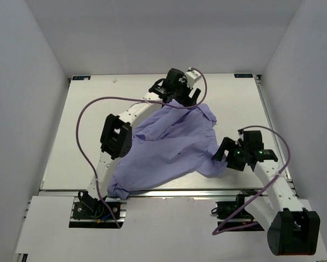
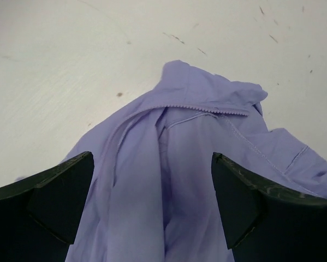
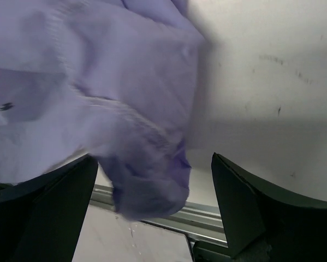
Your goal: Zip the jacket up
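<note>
Over jacket (image 1: 168, 144): left gripper (image 2: 152, 157), right gripper (image 3: 154, 158) wide open, empty.
Zipper (image 2: 207, 107): we should flatten fabric first.

jacket (image 1: 168, 144): thin matt cloth | table (image 1: 81, 125): smooth, scuffed | jaws: matt black plastic

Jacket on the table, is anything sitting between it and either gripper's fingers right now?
Nothing visible does. The jacket lies directly between the open fingers of the left gripper, zipper teeth just ahead, and between those of the right gripper.
</note>
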